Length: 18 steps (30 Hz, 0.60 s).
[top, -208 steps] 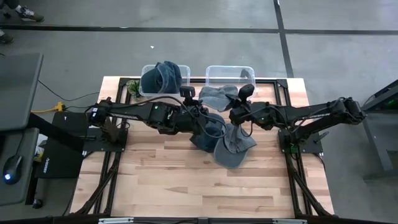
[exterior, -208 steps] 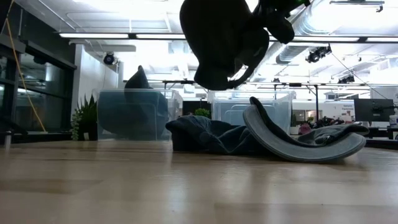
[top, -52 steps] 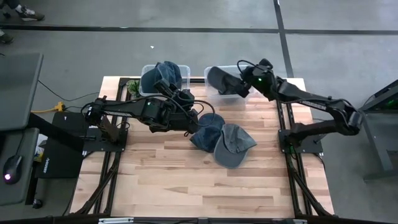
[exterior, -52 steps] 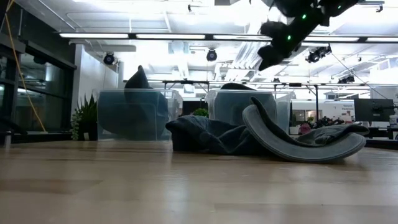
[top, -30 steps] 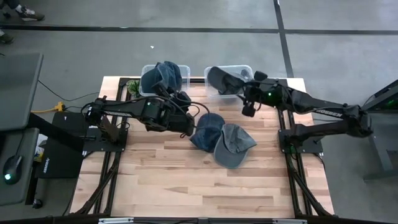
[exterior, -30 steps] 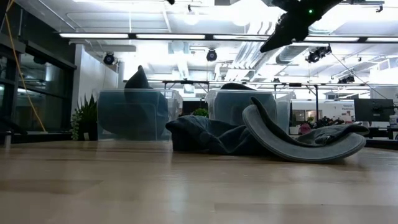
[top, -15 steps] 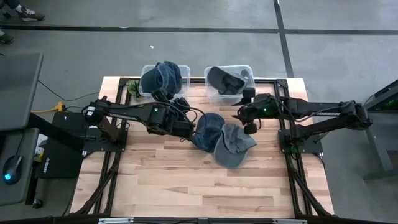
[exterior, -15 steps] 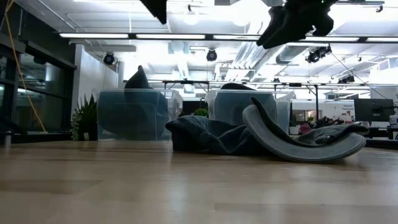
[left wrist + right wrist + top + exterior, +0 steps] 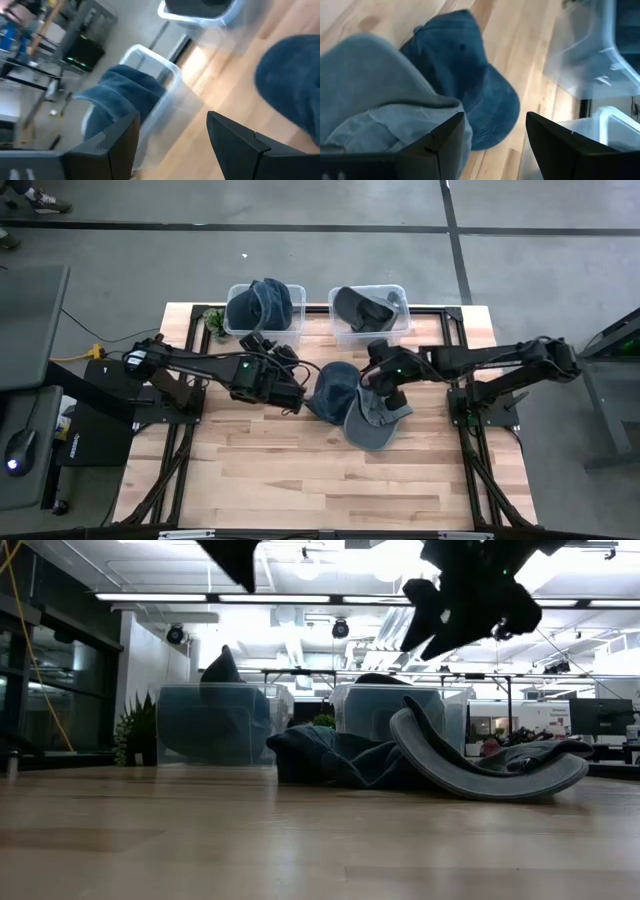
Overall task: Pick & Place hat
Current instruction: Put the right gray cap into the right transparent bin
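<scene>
We saw the right gripper [image 9: 388, 383] hang over the grey hat [image 9: 375, 415] on the surface [image 9: 280, 470], fingers spread and empty. The left gripper [image 9: 293, 393] hung high beside the blue hat [image 9: 335, 385], fingers likewise apart. The high view showed hats inside both bins [image 9: 265, 307].

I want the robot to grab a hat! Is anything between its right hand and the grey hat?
Nothing visible. The right end effector, open, hangs just above the grey hat; the blue hat lies beside it, not between.
</scene>
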{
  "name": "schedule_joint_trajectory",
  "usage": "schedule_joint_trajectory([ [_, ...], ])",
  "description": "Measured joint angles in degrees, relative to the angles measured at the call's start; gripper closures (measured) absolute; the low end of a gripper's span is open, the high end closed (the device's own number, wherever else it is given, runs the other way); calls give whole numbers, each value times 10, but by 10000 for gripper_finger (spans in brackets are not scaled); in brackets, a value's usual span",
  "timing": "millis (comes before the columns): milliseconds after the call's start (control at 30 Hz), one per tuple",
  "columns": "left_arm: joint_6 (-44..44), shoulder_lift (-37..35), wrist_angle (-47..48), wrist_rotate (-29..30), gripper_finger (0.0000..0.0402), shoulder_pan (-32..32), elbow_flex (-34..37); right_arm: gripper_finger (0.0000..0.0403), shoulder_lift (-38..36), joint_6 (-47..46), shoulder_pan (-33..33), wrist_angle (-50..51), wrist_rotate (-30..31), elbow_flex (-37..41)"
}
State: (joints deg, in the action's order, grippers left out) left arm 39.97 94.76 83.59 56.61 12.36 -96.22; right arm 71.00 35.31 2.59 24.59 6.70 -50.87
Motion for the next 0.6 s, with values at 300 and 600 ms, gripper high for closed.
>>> schedule_joint_trajectory([
  [300, -38, -79, -150, -86, 175, 42, 114, 196, 41, 70, 0, 0, -23, 0],
  [600, -72, -106, -271, -157, 175, 49, 199, 196, 83, 122, 0, -6, -35, 0],
])
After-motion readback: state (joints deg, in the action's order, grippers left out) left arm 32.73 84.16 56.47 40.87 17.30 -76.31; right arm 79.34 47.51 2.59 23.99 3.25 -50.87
